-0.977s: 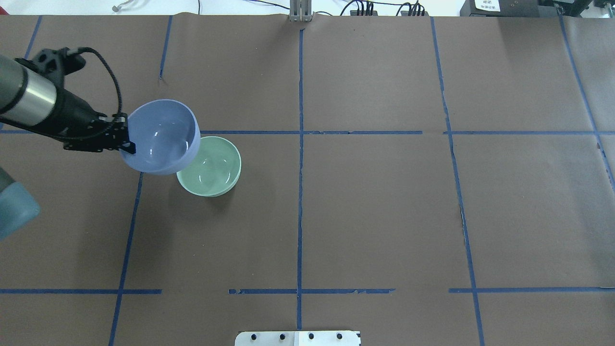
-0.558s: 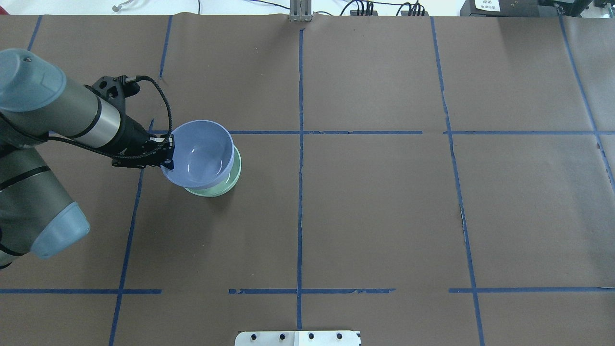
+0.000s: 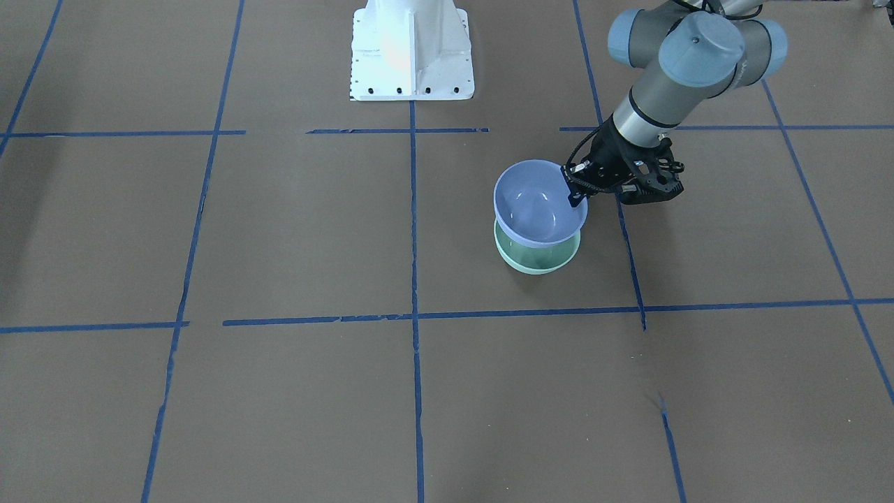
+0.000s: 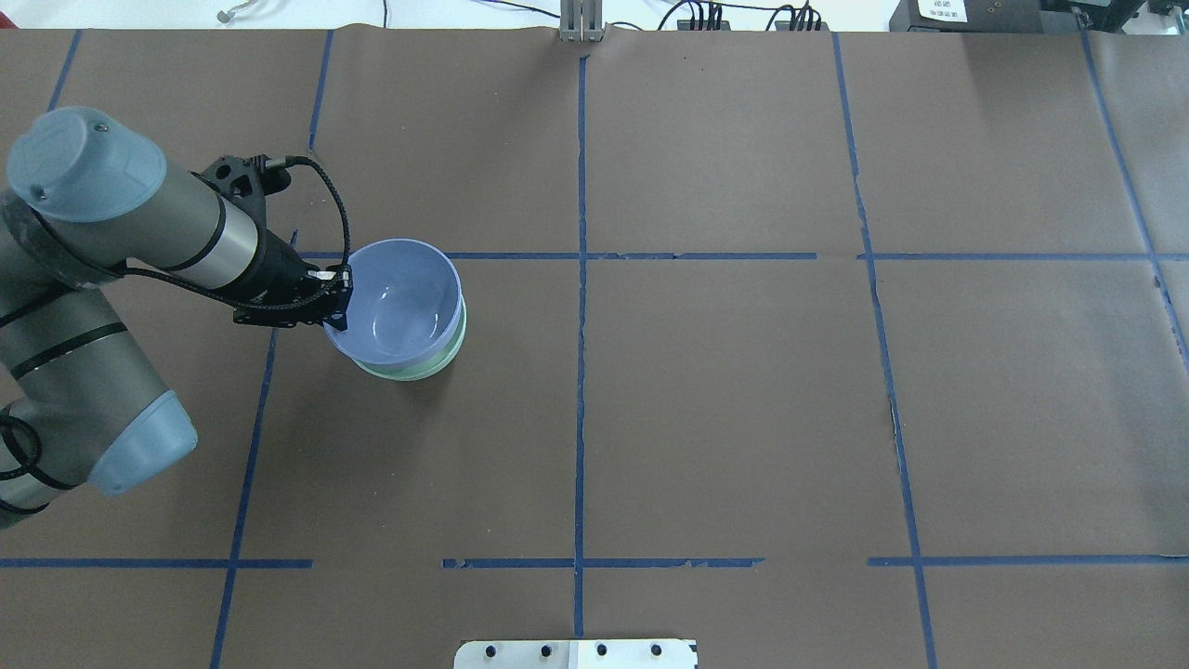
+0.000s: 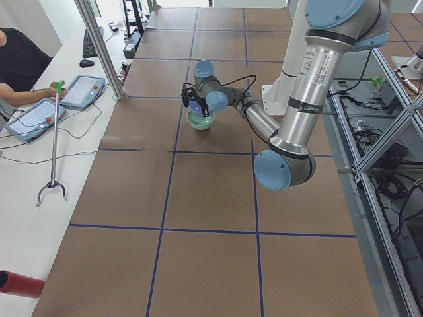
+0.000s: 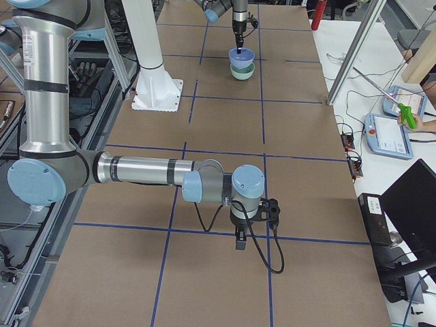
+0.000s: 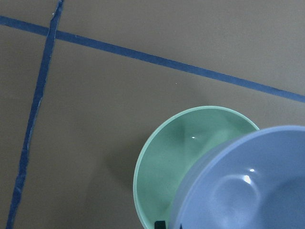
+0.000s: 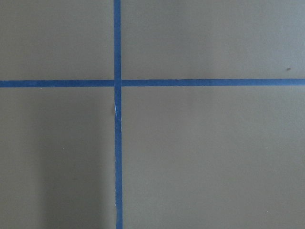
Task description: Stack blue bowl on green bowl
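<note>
The left gripper (image 4: 337, 307) is closed on the near rim of the blue bowl (image 4: 399, 302), round, glossy and periwinkle with a pale rim, 1 finger inside the wall and 1 outside; it holds that bowl left of centre in the overhead frame, above the green bowl (image 4: 420, 372), a round, glossy, pale mint one that sits on the brown paper-covered table (image 4: 743, 418) with its blue tape lines. Whether the 2 bowls touch I cannot tell; the blue one does not look seated.

The risk, as I judge it, is an off-centre release; with the pinch on 1 side only, the glossy bowl could tip as the jaws open, catch the green rim and slide off, or a downward push could shove the green bowl sideways.

The overhead view shows only a thin green crescent at the lower right of the blue bowl, so the pair look almost concentric; the left wrist view shows a broad sweep of green interior (image 7: 181, 157) left of the blue wall (image 7: 248, 186), which suggests more offset or height. Only the exterior right view shows the right gripper (image 6: 240, 240), well above the table in the lower middle, well apart from the bowls; its jaws I cannot tell.
</note>
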Controlling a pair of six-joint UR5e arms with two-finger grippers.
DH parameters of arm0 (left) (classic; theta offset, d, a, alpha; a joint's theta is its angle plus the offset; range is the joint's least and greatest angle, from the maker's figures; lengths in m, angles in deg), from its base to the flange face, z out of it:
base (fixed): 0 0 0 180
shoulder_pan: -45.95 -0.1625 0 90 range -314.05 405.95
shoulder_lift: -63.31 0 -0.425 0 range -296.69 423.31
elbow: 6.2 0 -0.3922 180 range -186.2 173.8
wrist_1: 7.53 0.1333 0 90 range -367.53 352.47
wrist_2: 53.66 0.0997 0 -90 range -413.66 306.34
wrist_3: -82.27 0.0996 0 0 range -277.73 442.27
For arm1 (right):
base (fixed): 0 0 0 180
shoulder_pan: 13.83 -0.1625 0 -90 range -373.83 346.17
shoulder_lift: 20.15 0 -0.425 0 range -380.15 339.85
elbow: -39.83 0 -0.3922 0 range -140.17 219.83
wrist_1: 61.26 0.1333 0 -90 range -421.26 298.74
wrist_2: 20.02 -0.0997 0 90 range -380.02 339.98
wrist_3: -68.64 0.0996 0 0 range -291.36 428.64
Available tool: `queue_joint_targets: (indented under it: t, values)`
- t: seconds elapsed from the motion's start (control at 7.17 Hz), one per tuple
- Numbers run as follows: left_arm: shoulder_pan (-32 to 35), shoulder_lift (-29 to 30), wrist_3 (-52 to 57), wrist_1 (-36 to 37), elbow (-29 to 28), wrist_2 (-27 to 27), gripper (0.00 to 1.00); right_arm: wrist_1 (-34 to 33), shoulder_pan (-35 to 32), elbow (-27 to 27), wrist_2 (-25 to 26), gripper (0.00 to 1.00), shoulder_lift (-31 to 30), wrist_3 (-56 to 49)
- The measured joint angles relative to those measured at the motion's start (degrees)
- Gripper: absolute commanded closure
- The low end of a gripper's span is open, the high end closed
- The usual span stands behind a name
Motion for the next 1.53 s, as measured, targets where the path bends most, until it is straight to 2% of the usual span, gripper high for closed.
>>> queue_joint_targets:
  t: [0.28,0.42,1.26,1.53]
  values:
    - [0.14,0.0,0.31,-0.5,-0.7,0.05,1.0,0.0,0.0,0.0,-0.02,0.0,0.0,0.0]
    - [0.32,0.0,0.36,-0.59,-0.96,0.04,0.01,0.0,0.0,0.0,0.0,0.0,0.0,0.0]
    - [0.69,0.2,0.99,-2.46,-1.93,1.44,0.0,-0.02,0.0,0.0,0.04,0.0,0.0,0.0]
    - [5.21,-0.09,11.4,-2.06,-0.87,3.3,0.0,-0.02,0.0,0.0,-0.01,0.0,0.0,0.0]
